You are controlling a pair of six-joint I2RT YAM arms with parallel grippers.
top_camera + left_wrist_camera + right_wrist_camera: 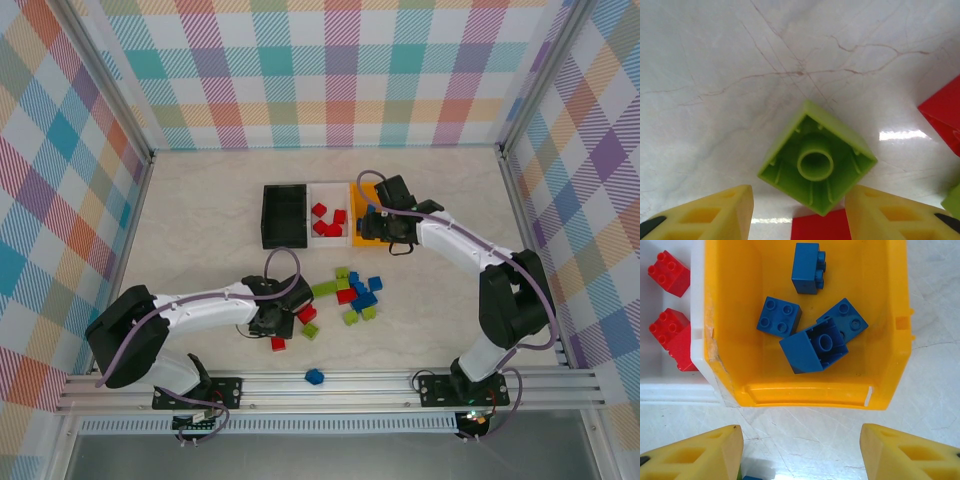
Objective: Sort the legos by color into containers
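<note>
The small lime-green plastic brick (816,159) lies hollow side up on the marbled worktop (715,75), square and turned diagonal, its near corner between the fingers of the left end effector (799,195). They stand narrowly either side; whether they press it I cannot tell. The right end effector (801,432), wide and empty, hangs by the orange plastic bin (725,340), well apart.

You are operating inside a lab test cell: plaid-printed wall panels (330,70) are enclosing a marble-patterned tabletop (200,200) on three sides, and an aluminium extrusion rail (340,385) is carrying two bolted robot arm bases (195,392).
</note>
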